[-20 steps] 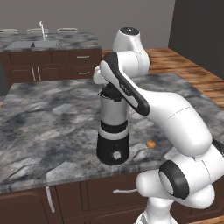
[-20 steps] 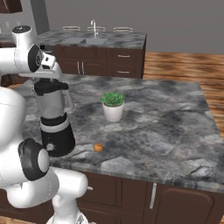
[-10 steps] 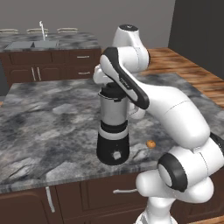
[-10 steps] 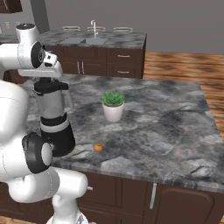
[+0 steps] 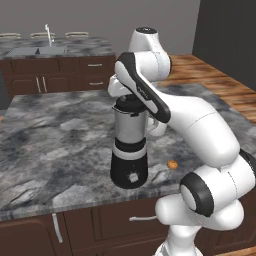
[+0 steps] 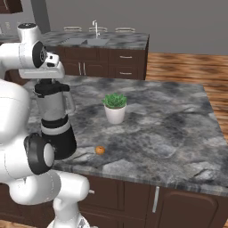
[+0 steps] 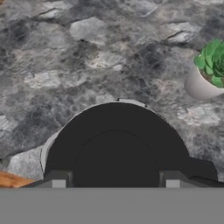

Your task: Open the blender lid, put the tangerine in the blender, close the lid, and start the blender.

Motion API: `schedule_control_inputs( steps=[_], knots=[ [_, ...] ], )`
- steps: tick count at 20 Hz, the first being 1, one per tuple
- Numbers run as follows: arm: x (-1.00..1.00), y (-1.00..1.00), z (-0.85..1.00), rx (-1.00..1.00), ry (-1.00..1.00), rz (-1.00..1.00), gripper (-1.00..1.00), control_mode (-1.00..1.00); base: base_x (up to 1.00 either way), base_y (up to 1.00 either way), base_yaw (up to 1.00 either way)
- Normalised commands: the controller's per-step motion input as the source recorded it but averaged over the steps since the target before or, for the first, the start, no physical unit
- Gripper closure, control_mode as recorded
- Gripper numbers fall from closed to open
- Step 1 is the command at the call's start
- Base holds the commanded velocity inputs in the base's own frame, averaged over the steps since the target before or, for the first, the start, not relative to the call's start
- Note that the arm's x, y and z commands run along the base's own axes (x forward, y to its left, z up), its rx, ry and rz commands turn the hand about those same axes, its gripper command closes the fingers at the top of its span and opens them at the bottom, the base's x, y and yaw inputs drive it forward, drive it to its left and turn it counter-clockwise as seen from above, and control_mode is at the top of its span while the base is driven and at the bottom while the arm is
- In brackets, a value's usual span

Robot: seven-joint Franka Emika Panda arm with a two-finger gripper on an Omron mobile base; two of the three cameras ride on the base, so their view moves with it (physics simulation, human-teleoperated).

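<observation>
Light: soft and even, falling from overhead
Shadows: lying faint under the blender [image 5: 129, 150]
Focus: staying sharp, no glare

Grey marble island counter [image 6: 169, 133] carries blender [image 6: 55, 129], tangerine [image 6: 100, 150] just beside, potted plant [image 6: 115, 107].

You see a black blender lid [image 7: 116, 148], orange tangerine [image 6: 100, 150], white pot [image 6: 115, 115] and grey-veined marble counter [image 6: 169, 133].

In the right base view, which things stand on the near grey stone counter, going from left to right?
Tall blender with grey translucent jar and black base → tiny orange tangerine → white pot with green plant.
</observation>
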Motion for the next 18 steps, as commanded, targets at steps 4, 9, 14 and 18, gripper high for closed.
schedule_control_inputs(
  steps=[4,9,14,18],
  knots=[
    [0.0,0.0,0.08,0.0,0.0,0.03,1.0,-1.0,0.0,0.0,0.0],
    [-0.06,0.0,0.75,0.0,-0.17,0.08,1.0,-1.0,0.0,0.0,0.0],
    [-0.19,-0.06,0.86,0.0,-0.25,0.05,1.0,-1.0,0.0,0.0,0.0],
    [-0.52,-0.67,0.21,0.0,-0.18,0.0,1.0,-1.0,0.0,0.0,0.0]
  ],
)
